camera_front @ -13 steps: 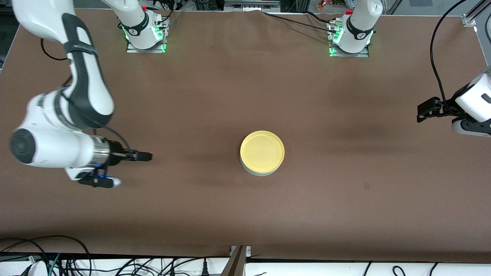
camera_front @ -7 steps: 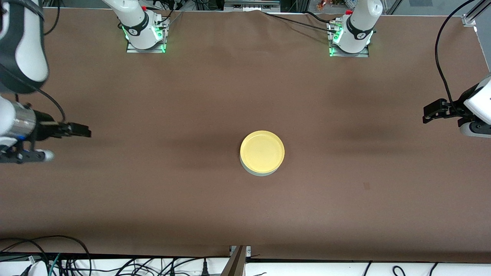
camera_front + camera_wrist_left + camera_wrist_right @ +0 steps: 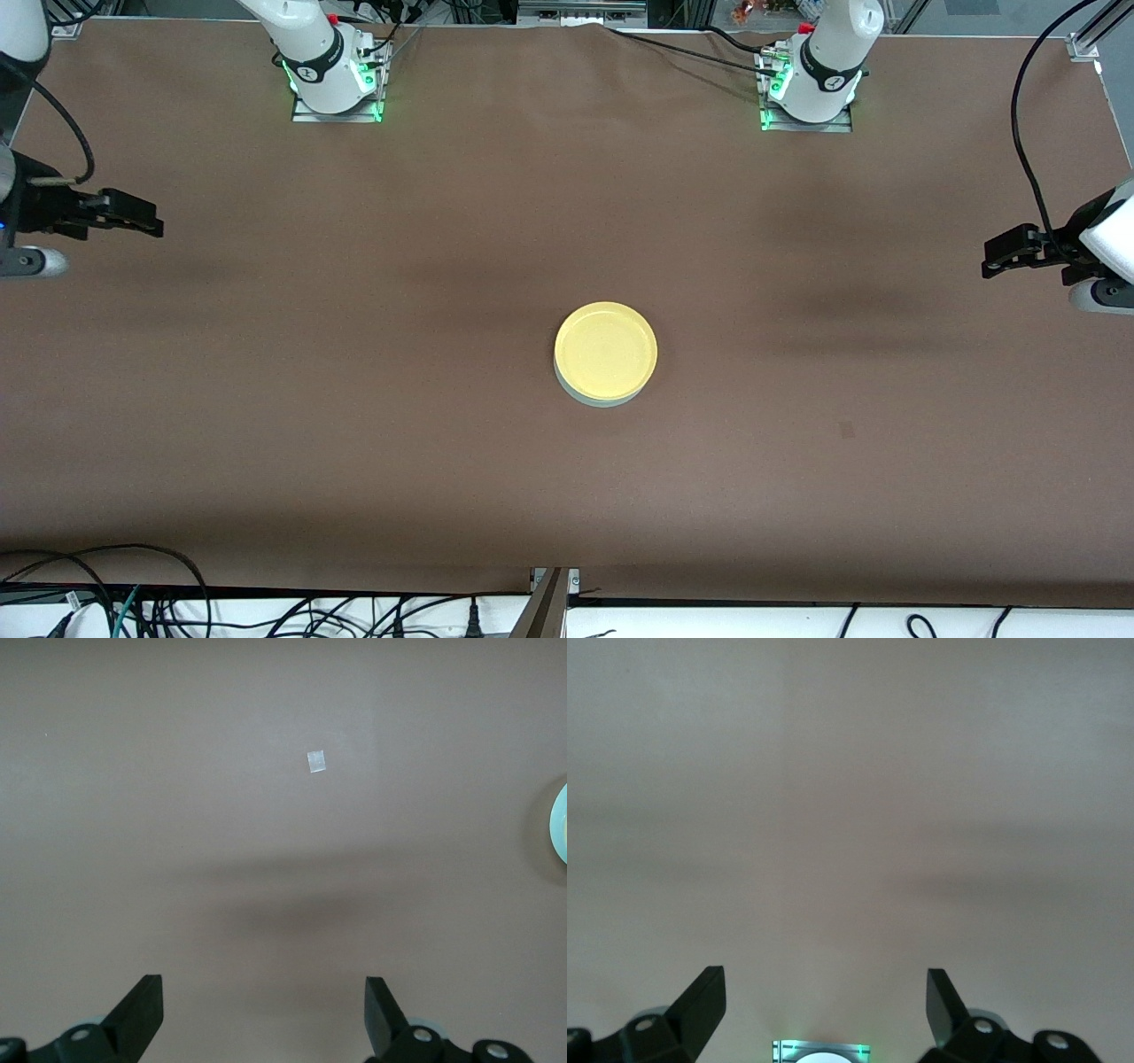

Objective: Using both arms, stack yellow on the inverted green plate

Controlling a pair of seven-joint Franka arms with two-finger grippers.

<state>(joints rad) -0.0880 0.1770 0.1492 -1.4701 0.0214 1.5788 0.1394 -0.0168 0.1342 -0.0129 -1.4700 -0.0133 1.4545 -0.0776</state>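
The yellow plate (image 3: pixel 606 348) sits upright on the pale green plate, of which only a thin rim (image 3: pixel 599 400) shows under it, at the middle of the table. My right gripper (image 3: pixel 149 221) is open and empty, up over the right arm's end of the table, well away from the stack. My left gripper (image 3: pixel 992 257) is open and empty over the left arm's end. In the left wrist view, my left gripper (image 3: pixel 263 1010) is open over bare table and the edge of the stack (image 3: pixel 560 824) shows at the frame's border. In the right wrist view, my right gripper (image 3: pixel 824 1001) is open over bare table.
The brown table (image 3: pixel 354 443) carries nothing but the stack. The arm bases (image 3: pixel 335 80) (image 3: pixel 811 89) stand along the edge farthest from the front camera. A small pale mark (image 3: pixel 315 761) lies on the table in the left wrist view. Cables hang below the near edge.
The right arm has drawn back from the plates toward its end of the table, its gripper empty. The left gripper has drifted slightly outward. The stack has not moved.
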